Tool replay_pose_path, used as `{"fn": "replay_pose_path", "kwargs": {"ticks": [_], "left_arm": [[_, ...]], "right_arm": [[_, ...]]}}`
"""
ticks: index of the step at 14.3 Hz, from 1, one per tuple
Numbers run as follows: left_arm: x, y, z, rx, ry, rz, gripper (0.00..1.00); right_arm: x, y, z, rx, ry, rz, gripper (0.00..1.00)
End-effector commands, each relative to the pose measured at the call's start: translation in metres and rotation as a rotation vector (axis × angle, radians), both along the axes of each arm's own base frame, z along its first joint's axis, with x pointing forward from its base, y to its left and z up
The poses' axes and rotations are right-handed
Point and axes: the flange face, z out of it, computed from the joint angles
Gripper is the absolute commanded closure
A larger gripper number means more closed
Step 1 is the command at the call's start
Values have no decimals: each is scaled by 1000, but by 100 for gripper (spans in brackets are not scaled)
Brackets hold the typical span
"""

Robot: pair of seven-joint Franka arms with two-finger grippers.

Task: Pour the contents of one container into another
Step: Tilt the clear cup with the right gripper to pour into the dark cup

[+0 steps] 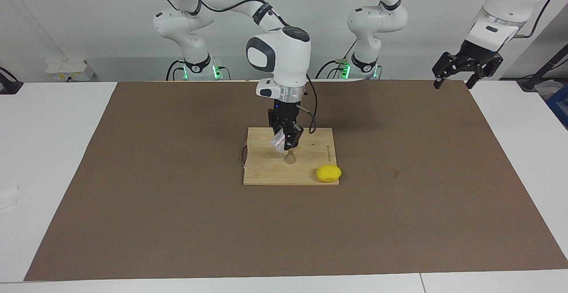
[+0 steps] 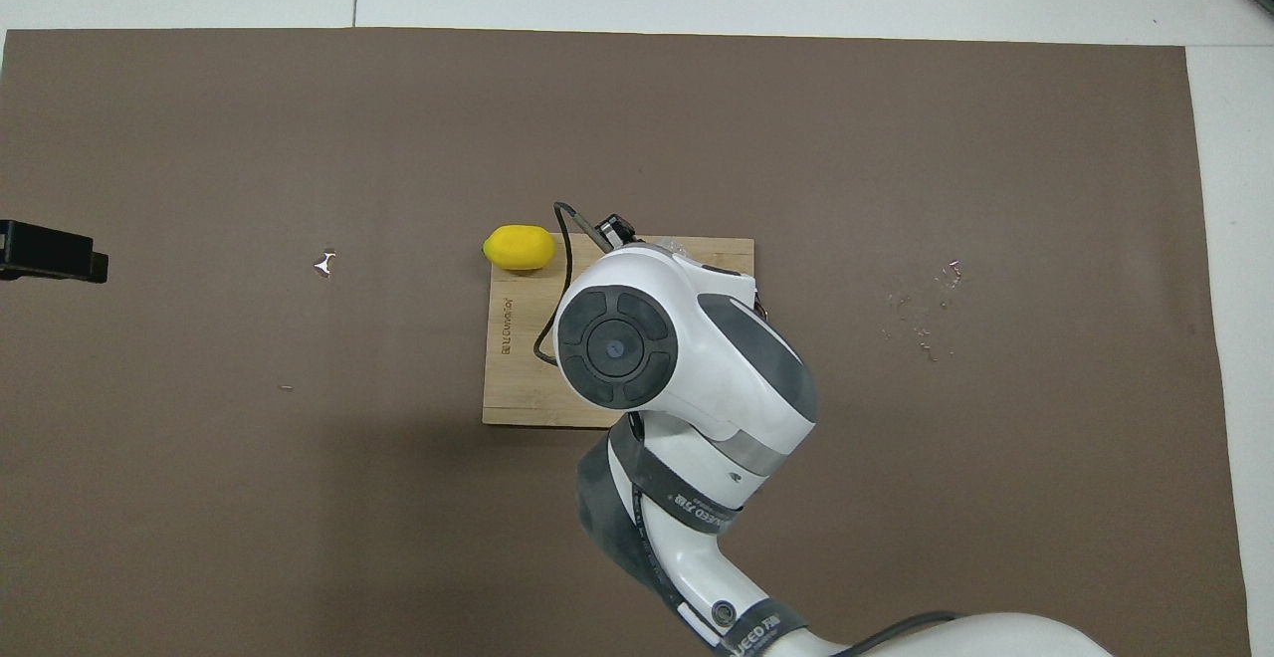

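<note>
Holding the clear plastic cup (image 1: 278,142) tilted in my closed right tool (image 1: 284,144), I hover over the metal jigger (image 1: 289,157), upright mid-cutting board (image 1: 266,175). My left tool (image 1: 457,79) waits open above the bench's corner.

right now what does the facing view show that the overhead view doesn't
Only the facing view shows the right claw shut on the tilted clear plastic cup just above the metal jigger, which stands on the cutting board. It also shows the left claw open, raised over the mat's corner at the left arm's end.

Only the overhead view shows small specks on the mat; there the right arm's wrist hides cup and jigger.

Both show the lemon at the board's corner.
</note>
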Motion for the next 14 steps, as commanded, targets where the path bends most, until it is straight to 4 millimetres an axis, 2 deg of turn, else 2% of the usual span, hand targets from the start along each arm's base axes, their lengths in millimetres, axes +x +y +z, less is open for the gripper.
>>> {"fn": "replay_pose_path", "kwargs": {"ticks": [1, 5, 10, 14], "left_arm": [[-7, 1, 2, 21, -11, 16, 0], [-9, 6, 0, 89, 4, 13, 0], [-7, 3, 1, 87, -15, 17, 0], [-7, 7, 1, 80, -19, 44, 0]], "right_arm": [[3, 0, 8, -8, -9, -10, 100], [6, -7, 6, 98, 75, -87, 100], [19, -26, 0, 189, 144, -176, 100], [38, -60, -9, 273, 207, -272, 100]]}}
